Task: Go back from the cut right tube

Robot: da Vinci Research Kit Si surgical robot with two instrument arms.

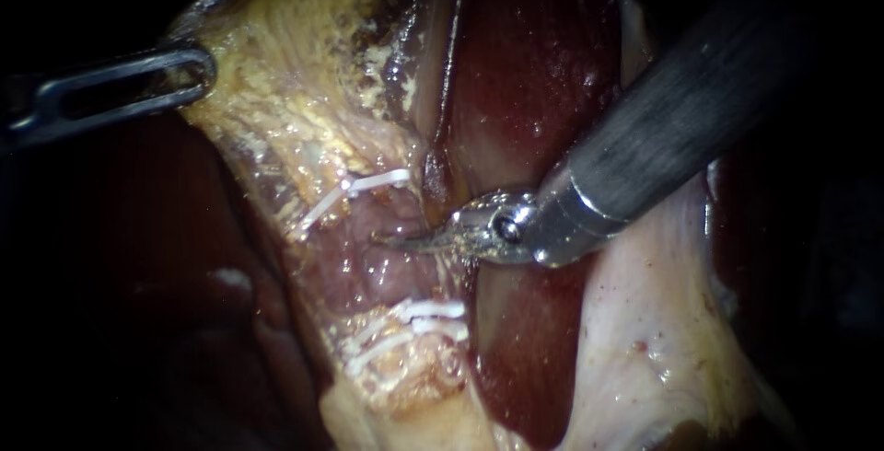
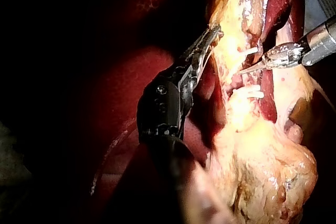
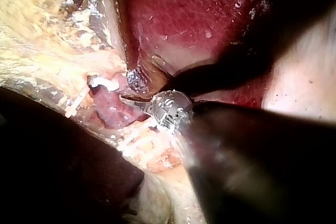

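Dark liver (image 1: 138, 258) flanks the clipped tube (image 1: 354, 258), where my right instrument (image 1: 410, 241), jaws closed and empty, could snag 1 clip (image 1: 373, 181) backing out while my left instrument (image 1: 189, 69) grips fatty tissue (image 1: 276, 74).

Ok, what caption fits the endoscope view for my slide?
Right tool, tip shut, lies between upper white clip and lower white clips; left tool holds yellow tissue.

We can read no text, label, brand, number or sign here, neither on the dark slotted left instrument (image 1: 198, 74) nor on the grey metal right instrument (image 1: 398, 240).
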